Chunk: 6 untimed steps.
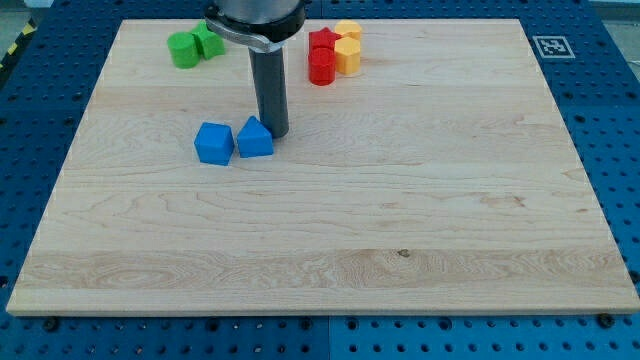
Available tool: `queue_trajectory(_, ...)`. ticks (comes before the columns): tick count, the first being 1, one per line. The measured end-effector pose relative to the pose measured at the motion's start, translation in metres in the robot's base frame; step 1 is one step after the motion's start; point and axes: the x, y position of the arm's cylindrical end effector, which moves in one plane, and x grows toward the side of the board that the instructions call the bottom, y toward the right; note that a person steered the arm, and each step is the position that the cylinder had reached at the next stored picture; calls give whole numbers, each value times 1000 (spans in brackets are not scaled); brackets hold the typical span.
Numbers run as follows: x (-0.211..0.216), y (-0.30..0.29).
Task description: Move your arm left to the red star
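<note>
The red star (323, 40) sits near the view's top, a little right of centre, touching a red cylinder-like block (322, 66) just below it. My tip (277, 134) rests on the board below and to the left of the red star, touching or almost touching the right side of a blue block with a pointed top (255, 138). The rod rises straight up from the tip to the arm's dark flange (254, 20) at the view's top.
A blue cube (214, 143) lies left of the pointed blue block. Two yellow blocks (347, 48) sit right of the red ones. Two green blocks (193, 46) sit at the top left. The wooden board (400, 220) ends in blue pegboard on all sides.
</note>
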Motion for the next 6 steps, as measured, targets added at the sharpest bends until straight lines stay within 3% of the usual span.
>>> queue_trajectory(4, -43, 5)
queue_trajectory(6, -125, 5)
